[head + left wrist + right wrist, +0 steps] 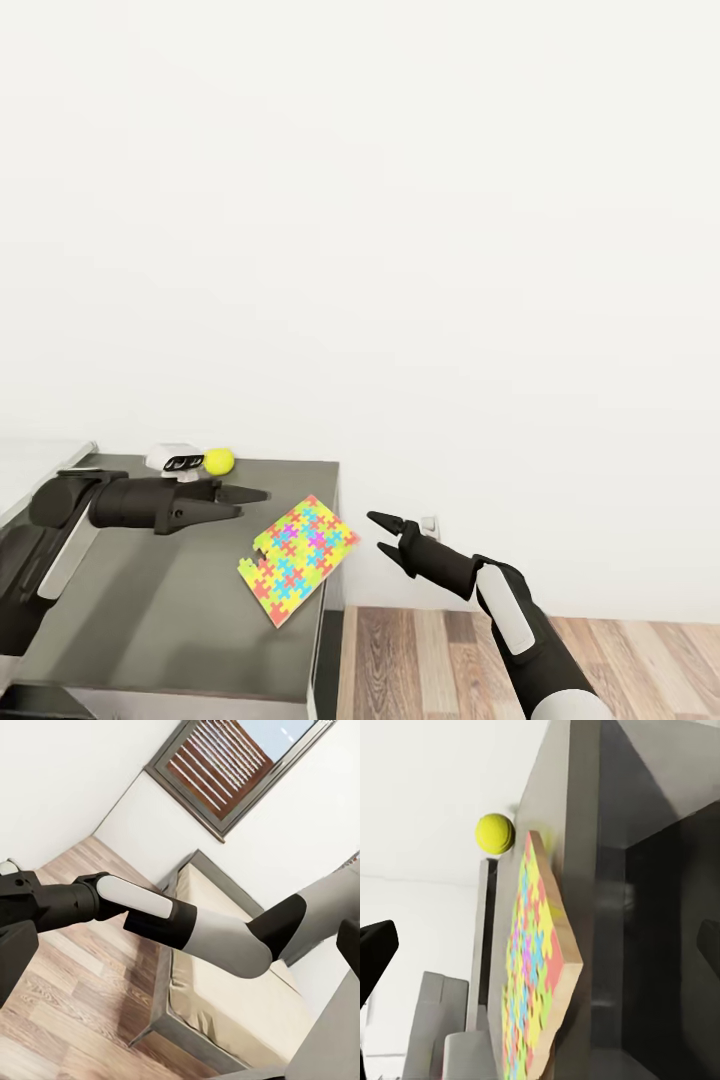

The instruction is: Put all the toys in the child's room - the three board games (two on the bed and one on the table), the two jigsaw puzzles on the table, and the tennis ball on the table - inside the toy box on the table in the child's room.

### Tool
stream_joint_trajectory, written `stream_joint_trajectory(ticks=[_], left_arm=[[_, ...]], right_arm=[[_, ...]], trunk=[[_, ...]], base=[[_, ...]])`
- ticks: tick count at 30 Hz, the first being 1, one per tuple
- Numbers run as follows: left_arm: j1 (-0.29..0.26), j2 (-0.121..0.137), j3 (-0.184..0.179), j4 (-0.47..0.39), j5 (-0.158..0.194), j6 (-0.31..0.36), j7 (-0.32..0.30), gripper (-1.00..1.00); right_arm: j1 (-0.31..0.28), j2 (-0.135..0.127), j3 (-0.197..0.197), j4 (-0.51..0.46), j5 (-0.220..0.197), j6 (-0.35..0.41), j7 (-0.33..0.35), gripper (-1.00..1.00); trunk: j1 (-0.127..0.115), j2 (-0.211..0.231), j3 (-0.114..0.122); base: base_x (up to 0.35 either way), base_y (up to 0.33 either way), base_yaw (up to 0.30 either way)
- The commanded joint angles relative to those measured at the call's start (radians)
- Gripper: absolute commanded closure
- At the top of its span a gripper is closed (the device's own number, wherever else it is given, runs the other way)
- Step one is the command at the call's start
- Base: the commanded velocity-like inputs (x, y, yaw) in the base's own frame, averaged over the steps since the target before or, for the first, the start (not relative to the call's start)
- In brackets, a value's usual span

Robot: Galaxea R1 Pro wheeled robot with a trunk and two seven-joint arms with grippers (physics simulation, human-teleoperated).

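Note:
A multicoloured jigsaw puzzle (298, 558) lies flat on the grey table (150, 610), one corner poking over the table's right edge. Seen edge-on, the jigsaw puzzle (536, 960) also faces the right wrist camera. A yellow tennis ball (219, 460) (495, 834) rests at the table's far edge. My left gripper (242, 502) hovers open over the table, just left of the puzzle, holding nothing. Off the table's right side, above the floor, my right gripper (386, 534) is open and points at the puzzle's overhanging corner. Board games and toy box are out of view.
The small white and black object (176, 458) near the ball is my left wrist camera. Wooden floor (600, 660) lies right of the table, with my right wrist camera in front of the white wall. In the left wrist view, a bed (240, 982) stands under a shuttered window (225, 765).

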Motion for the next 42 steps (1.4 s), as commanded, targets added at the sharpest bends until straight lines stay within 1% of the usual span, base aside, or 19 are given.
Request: stream_joint_trajectory(ticks=[1,7,20,29,42], left_arm=[[-0.001,0.001,-0.002,0.0,0.001,0.011,-0.004,-1.0],[-0.001,0.001,-0.002,0.0,0.001,0.011,-0.004,-1.0],[-0.001,-0.005,-0.003,0.0,0.001,0.011,-0.004,-1.0],[-0.001,-0.008,-0.003,0.0,0.001,0.011,-0.004,-1.0],[-0.001,-0.008,-0.002,0.0,0.001,0.01,-0.004,-1.0]], right_arm=[[-0.001,0.001,-0.004,0.0,0.001,0.007,0.003,-1.0],[-0.001,0.001,-0.006,0.0,-0.001,0.007,0.003,-1.0],[-0.001,0.001,-0.008,0.0,-0.001,0.006,0.004,-1.0],[-0.001,-0.001,-0.008,0.0,-0.003,0.006,0.005,-1.0],[-0.001,-0.002,-0.009,0.001,-0.005,0.008,0.008,-1.0]], trunk=[[0.0,0.0,0.0],[0.0,0.0,0.004],[0.0,0.0,0.006],[0.0,0.0,0.014],[0.0,0.0,0.015]], base=[[0.0,0.0,0.188],[0.0,0.0,0.124],[0.0,0.0,0.029],[0.0,0.0,0.13],[0.0,0.0,0.018]])
